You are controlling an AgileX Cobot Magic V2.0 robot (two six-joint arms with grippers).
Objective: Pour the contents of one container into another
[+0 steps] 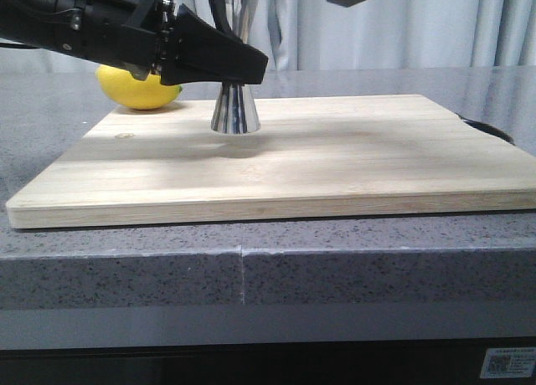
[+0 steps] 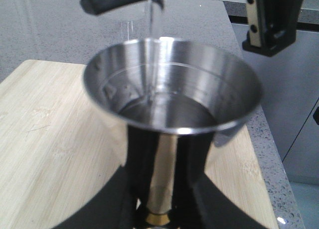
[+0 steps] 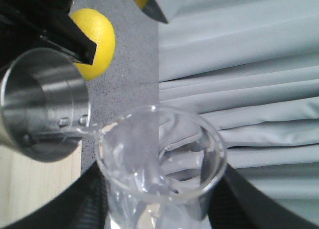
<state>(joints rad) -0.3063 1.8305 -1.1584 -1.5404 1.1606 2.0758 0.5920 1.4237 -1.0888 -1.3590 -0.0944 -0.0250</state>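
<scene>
Right tool [image 3: 159, 209]: I have it grasping the tilted beaker [image 3: 160, 162], water streaming into the jigger [image 2: 172, 97]; left tool [image 2: 159, 209] clenched on the jigger's waist.

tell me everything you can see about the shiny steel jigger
The mirror-polished steel hourglass jigger is held upright just above the pale wooden cutting board, its flared base clear of the wood. A thin gold band rings its narrow waist, where the left gripper clamps it. Its wide upper cup is open, droplets on the inner wall, clear liquid pooling inside. A thin stream falls in from the tilted clear glass beaker that the right gripper holds above it.
</scene>
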